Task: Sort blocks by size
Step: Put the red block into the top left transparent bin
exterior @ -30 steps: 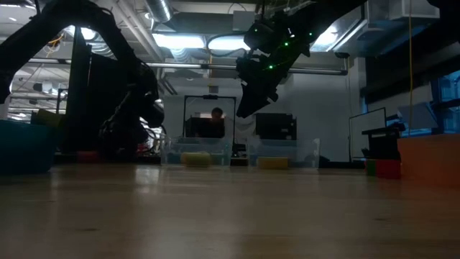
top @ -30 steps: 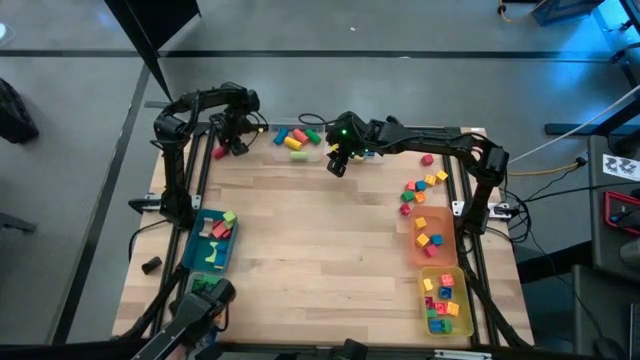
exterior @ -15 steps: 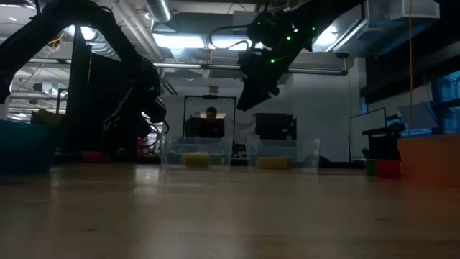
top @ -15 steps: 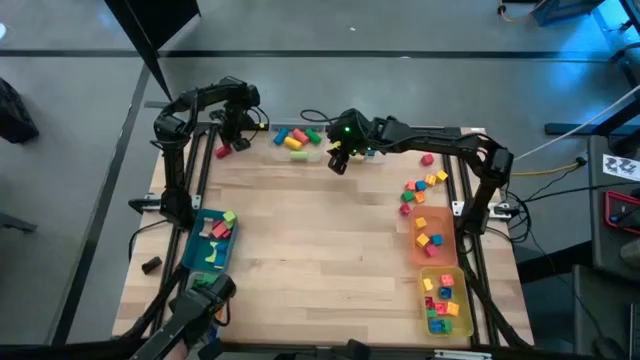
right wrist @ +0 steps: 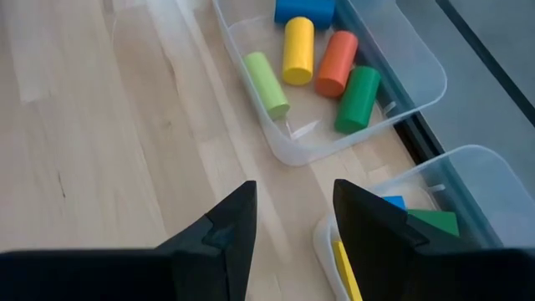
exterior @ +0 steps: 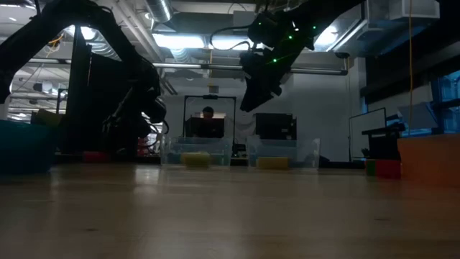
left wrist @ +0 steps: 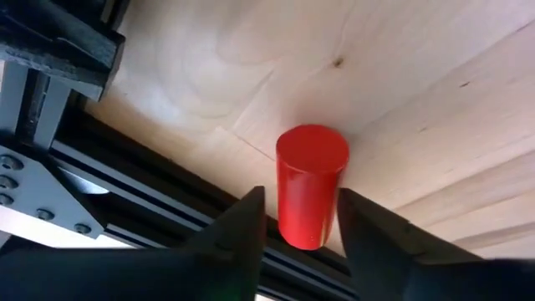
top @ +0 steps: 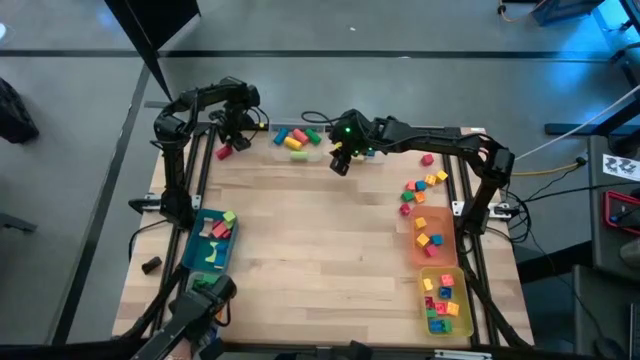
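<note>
The left gripper (left wrist: 297,226) reaches down at the table's far-left corner, fingers spread around a red cylinder block (left wrist: 311,184). The right gripper (right wrist: 292,221) hovers high near the clear bins (right wrist: 334,125), fingers apart, empty.

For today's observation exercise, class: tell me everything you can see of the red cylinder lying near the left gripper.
The red cylinder is a plain, smooth, stud-free piece that looks like plastic, with one flat round end showing. It lies on its side on the pale wooden table, close to the black metal frame at the table's edge. The left gripper has an open finger on each side of it; whether they touch it is unclear. No other block is near it.
</note>
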Tool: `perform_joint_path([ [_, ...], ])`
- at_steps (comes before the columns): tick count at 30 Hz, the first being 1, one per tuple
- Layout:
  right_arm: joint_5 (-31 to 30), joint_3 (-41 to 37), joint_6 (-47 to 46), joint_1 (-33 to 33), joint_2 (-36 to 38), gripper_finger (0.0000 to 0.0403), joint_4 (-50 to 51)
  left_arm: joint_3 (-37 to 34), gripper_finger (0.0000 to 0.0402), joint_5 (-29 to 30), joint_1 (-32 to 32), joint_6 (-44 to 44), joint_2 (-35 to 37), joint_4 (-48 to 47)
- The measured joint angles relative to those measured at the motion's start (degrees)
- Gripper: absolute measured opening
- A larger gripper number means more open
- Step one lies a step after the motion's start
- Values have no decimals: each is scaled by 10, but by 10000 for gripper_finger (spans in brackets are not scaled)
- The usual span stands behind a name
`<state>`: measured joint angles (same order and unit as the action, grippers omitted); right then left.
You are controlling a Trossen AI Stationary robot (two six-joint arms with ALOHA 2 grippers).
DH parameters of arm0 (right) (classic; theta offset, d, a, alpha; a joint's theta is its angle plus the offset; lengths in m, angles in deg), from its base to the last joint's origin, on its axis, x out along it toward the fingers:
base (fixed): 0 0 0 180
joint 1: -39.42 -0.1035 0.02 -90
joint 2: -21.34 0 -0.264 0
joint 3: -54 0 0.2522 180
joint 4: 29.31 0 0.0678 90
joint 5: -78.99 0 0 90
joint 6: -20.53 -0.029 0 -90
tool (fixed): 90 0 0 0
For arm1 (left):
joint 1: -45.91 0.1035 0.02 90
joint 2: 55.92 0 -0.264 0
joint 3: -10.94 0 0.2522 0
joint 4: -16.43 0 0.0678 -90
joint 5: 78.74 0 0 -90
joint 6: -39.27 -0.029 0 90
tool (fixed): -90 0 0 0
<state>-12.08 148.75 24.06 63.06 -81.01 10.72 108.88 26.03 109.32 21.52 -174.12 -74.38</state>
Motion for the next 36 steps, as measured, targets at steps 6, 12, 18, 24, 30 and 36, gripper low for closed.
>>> perform_joint_path([
  [6,0,0,0,0,0,161,10,-36,178,-1,-1,3,0,9],
  [12,0,0,0,0,0,161,9,-54,189,-3,-5,-23,0,60],
  [18,0,0,0,0,0,161,9,-54,149,-3,-5,-38,0,64],
  [24,0,0,0,0,0,161,9,-53,114,-2,-5,-41,0,59],
  [30,0,0,3,0,0,161,9,-53,114,-2,-5,-45,0,22],
  [36,-8,0,30,0,7,161,9,-28,114,-2,-12,-49,0,-8],
])
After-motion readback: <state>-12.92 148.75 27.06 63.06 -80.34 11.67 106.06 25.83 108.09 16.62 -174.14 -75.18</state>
